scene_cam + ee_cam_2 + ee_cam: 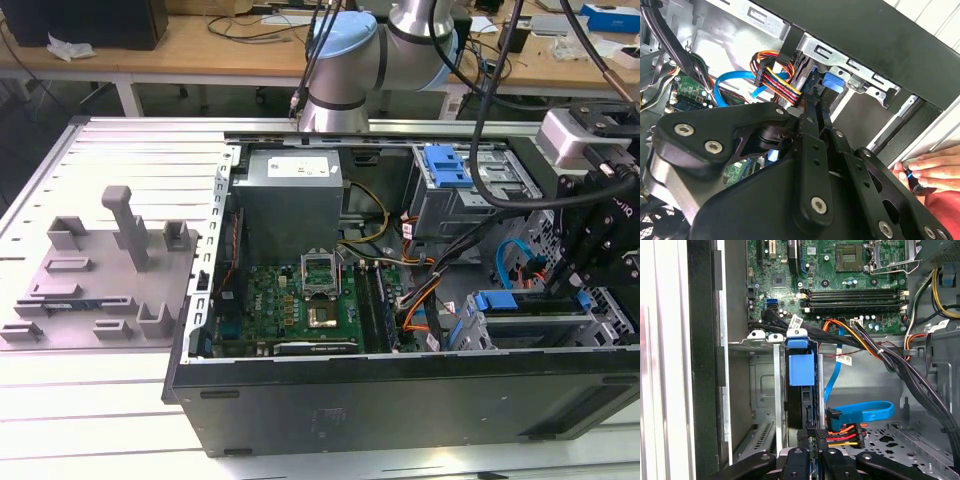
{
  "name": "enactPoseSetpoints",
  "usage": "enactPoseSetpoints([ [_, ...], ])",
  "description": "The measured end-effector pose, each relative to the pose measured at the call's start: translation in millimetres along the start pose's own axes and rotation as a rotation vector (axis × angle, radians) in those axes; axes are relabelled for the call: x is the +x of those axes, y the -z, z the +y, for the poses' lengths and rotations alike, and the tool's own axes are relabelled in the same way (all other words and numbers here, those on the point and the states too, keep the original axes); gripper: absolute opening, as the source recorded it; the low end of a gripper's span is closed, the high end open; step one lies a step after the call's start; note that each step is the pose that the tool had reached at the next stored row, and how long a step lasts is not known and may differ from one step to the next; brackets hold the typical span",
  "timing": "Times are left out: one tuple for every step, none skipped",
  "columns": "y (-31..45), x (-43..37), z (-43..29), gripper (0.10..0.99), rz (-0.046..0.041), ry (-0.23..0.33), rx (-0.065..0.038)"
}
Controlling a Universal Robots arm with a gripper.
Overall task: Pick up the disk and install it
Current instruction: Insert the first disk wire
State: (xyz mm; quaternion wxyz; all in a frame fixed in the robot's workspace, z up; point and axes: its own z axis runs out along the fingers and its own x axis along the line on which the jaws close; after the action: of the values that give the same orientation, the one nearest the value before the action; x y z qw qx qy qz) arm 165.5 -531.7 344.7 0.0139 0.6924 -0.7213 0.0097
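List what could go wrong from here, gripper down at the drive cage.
1. The red, yellow and black wire bundle lies right beside the gripper and the silver metal disk with blue plastic rails; a move could snag it.
2. A person's hand rests at the black case's edge near the arm; contact is possible.
3. The disk sits between grey metal cage walls; a tilt might jam it.

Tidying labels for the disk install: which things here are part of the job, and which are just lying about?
Job:
- disk, sitting in the drive cage
- gripper, right at the disk

Lying about:
- motherboard
- power supply
- blue cable
- grey tray
- a person's hand
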Motion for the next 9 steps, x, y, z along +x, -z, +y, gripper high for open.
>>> enactPoseSetpoints([
  [-0.1, 0.0, -0.1, 0.165, 0.0, 0.0, 0.0],
  [-0.2, 0.0, -0.2, 0.165, 0.0, 0.0, 0.0],
  [-0.4, 0.0, -0.3, 0.165, 0.0, 0.0, 0.0],
  [-0.7, -0.1, -0.4, 0.165, 0.0, 0.0, 0.0],
  [-1.1, -0.1, -0.4, 0.165, 0.0, 0.0, 0.0],
  [-1.4, -0.1, -0.4, 0.165, 0.0001, 0.0, 0.0],
  [-1.7, -0.1, -0.4, 0.165, 0.0002, 0.0, 0.0],
  [-2.3, -0.1, -0.4, 0.165, 0.0003, 0.0, 0.0],
  [-2.5, -0.1, -0.4, 0.165, 0.0003, 0.0, 0.0],
])
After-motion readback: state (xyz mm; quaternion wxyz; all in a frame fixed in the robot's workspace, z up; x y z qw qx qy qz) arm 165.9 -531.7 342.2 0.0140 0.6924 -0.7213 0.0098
